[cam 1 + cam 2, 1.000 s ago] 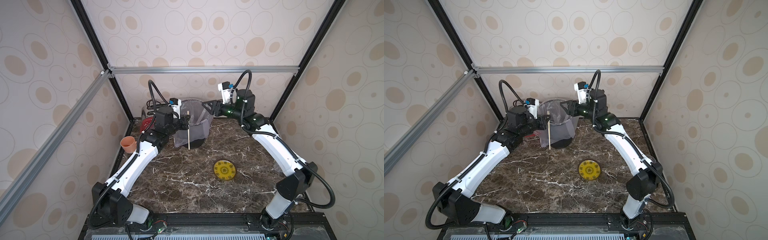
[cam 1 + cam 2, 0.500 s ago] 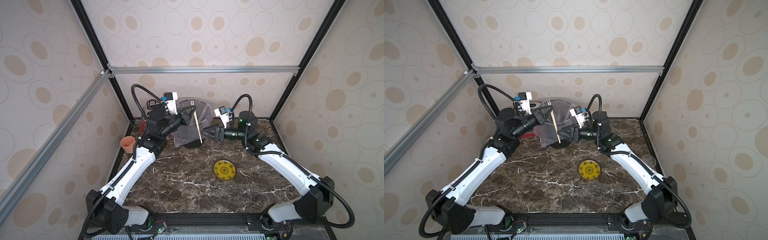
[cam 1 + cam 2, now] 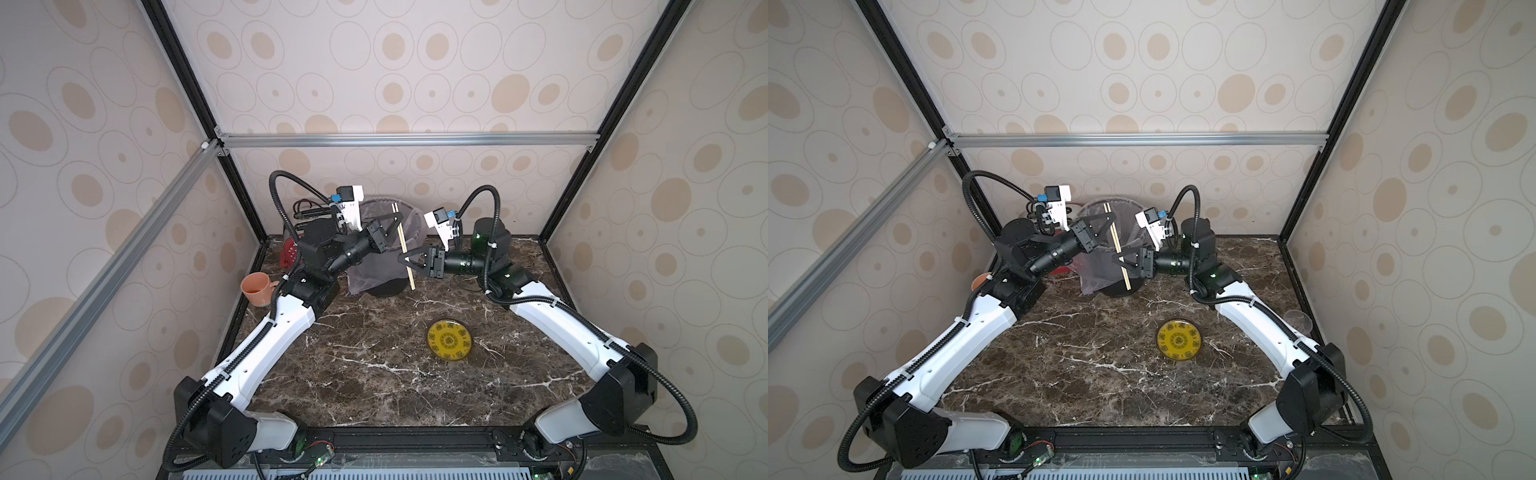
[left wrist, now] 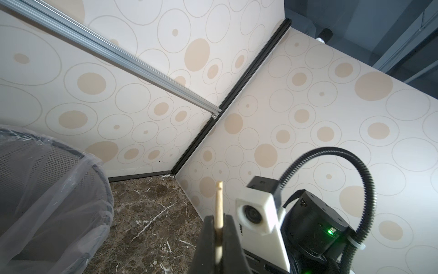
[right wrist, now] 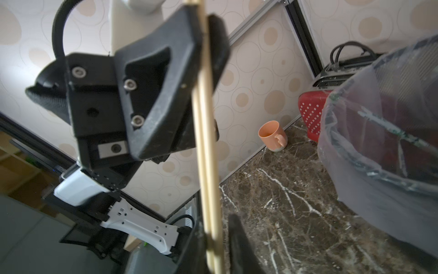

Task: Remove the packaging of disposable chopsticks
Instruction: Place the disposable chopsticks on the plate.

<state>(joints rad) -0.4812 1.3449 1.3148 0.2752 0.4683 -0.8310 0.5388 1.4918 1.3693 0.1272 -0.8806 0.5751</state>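
While left hand (image 3: 397,216) and right hand (image 3: 404,258) both clamp them, slim wooden chopsticks (image 3: 402,239) stand tilted.

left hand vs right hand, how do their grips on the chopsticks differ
The left hand pinches the chopsticks near their upper end; the right hand pinches them lower down, just past the middle. The left hand sits higher up than the right hand. The left hand reaches in from the robot's left, the right hand from its right, so they face each other. Shared: both are shut on the same bare pair.
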